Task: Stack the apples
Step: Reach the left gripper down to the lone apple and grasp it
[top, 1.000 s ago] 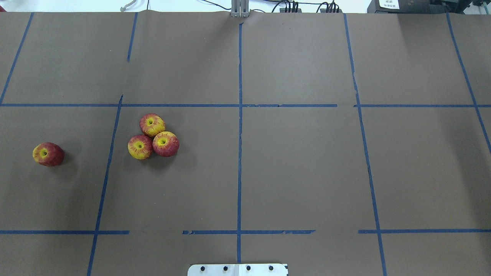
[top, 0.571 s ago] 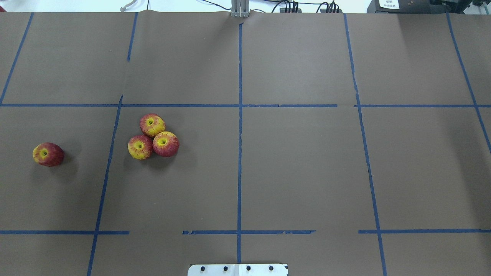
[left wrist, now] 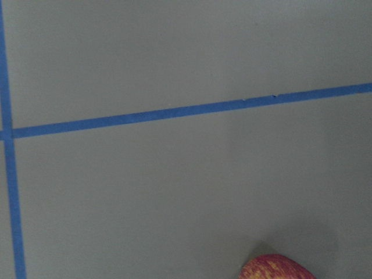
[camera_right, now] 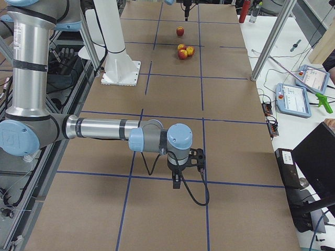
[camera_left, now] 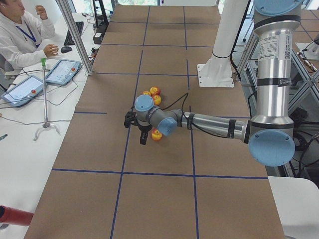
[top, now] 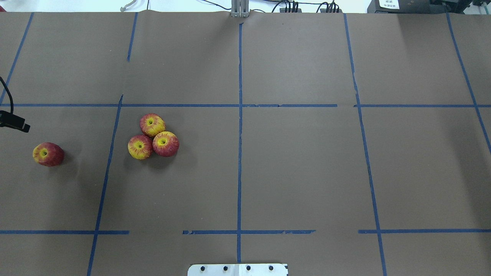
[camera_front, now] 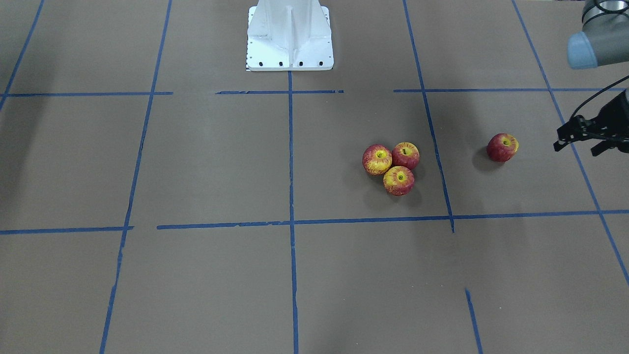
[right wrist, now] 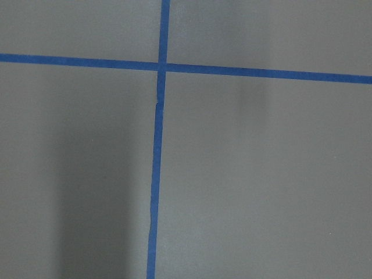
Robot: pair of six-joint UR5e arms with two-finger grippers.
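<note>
Change: left gripper (top: 14, 122) now shows at the left edge of the overhead view, where a moment ago only bare paper showed; all four apples lie where they lay before.
Lone apple (top: 48, 154): lies on its side on the robot's left part of the table, well apart from the other three, with a tape line between them. Its yellow stem dimple is tipped toward the table's left end, so its stem axis leans that way instead of standing upright.
Lone apple, left wrist view: only its red top (left wrist: 278, 268) shows, at the bottom edge.
Cluster of three apples (top: 153, 135): packed in a triangle, each touching the other two, just right of the tape line in the overhead view. All three sit upright, dimples facing up.
Long axis: the apples are round; none can be told.
Left gripper, front view (camera_front: 576, 147): near the lone apple on its outer side, not touching it. Its fingers look spread, with nothing between them.
Right gripper (camera_right: 177, 183): points down over the far right part of the table, well away from every apple; its fingers are spread.
Table (top: 307, 172): covered in brown paper, marked into squares by blue tape (top: 239, 153).
</note>
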